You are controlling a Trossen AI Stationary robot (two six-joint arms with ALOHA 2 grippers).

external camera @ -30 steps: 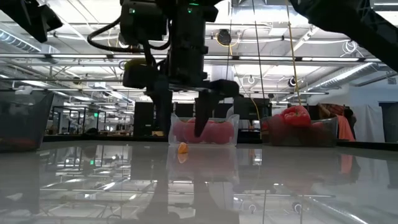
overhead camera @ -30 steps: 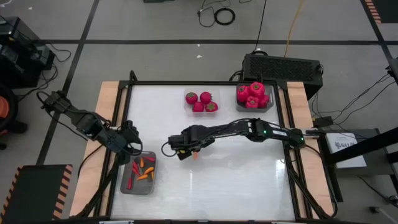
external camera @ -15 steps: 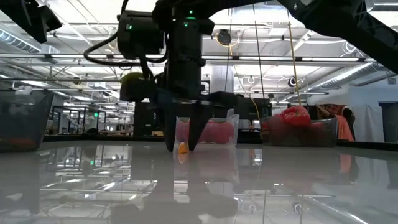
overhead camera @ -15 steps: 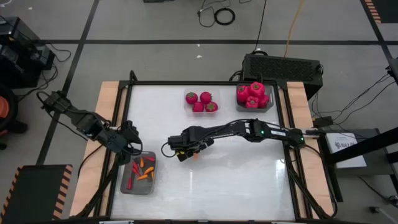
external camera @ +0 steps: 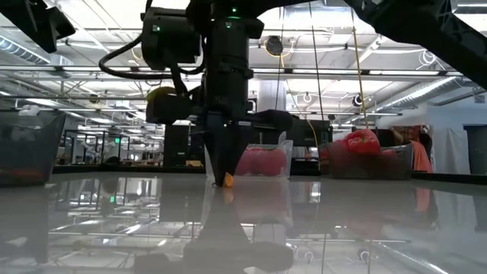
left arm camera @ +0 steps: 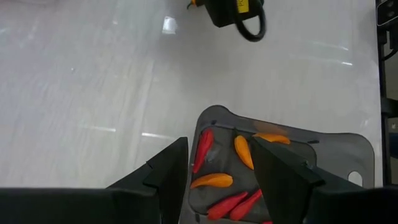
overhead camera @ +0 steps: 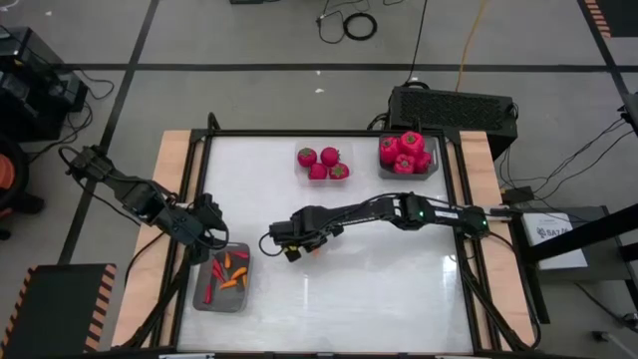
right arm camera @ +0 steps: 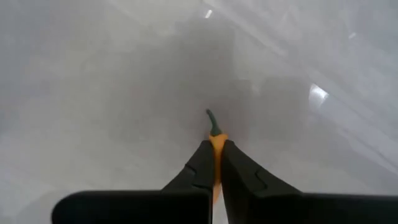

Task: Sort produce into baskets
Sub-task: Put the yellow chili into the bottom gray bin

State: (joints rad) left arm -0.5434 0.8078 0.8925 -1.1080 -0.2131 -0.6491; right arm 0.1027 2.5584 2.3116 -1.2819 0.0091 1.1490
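Now an orange pepper (right arm camera: 216, 144) is pinched between the closed jaws of the right gripper (right arm camera: 216, 167), green stem protruding past the tips. A straight lift is advised before carriage to the pepper basket (overhead camera: 221, 298), where the left gripper (left arm camera: 219, 163) is held half-open.

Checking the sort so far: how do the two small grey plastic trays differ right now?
The grey tray by the left gripper holds slender orange and red peppers; the grey tray at the far right corner holds red bell peppers. The peppers lie flat and loose, while the bell peppers are heaped above the rim. Both are low-walled and rectangular.
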